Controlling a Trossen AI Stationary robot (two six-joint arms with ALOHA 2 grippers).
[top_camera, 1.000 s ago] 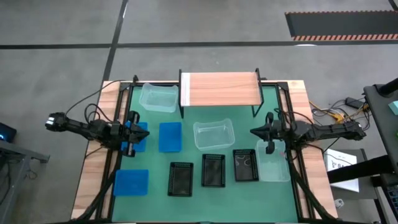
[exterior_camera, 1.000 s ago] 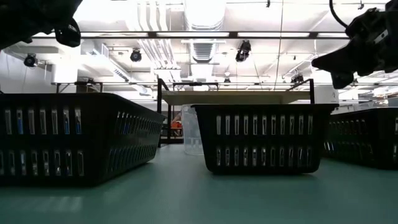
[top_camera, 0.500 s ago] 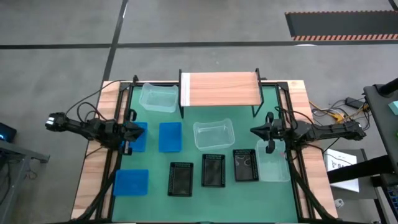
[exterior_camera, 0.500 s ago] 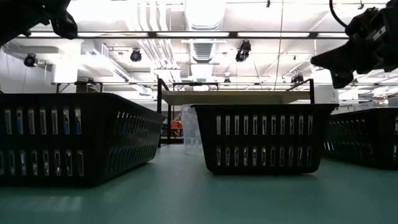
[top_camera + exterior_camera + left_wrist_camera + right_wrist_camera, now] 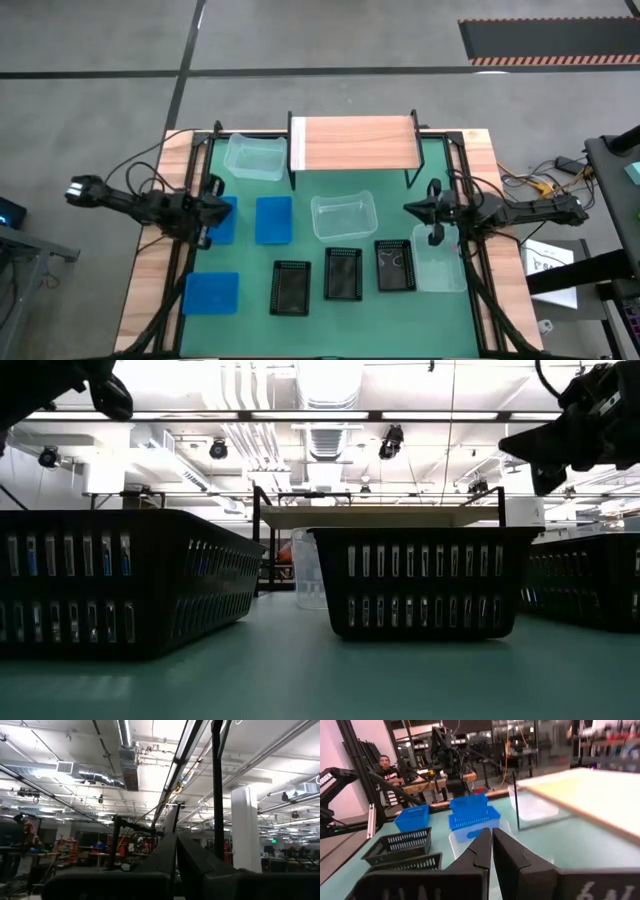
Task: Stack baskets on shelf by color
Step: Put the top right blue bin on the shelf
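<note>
The shelf (image 5: 350, 142), with a wooden top on thin black legs, stands at the table's far middle. On the green mat rest three black baskets (image 5: 343, 274), three blue baskets (image 5: 273, 220) and three clear baskets (image 5: 343, 216). One clear basket (image 5: 254, 157) sits left of the shelf and another (image 5: 438, 258) lies at the right. My left gripper (image 5: 212, 205) hovers shut above the leftmost blue basket (image 5: 226, 222) and is tipped upward (image 5: 176, 836). My right gripper (image 5: 408, 209) hangs shut and level (image 5: 491, 831) over the mat's right side, beside the middle clear basket.
Black rails (image 5: 200, 200) run along both sides of the green mat. A person (image 5: 384, 766) sits at a desk in the room beyond the table's left side. Bare mat lies in front of the shelf and along the table's near edge.
My left gripper has tipped upward, and its fingertips now point above level toward the ceiling. It stays shut over the leftmost blue basket. The baskets have not moved.
</note>
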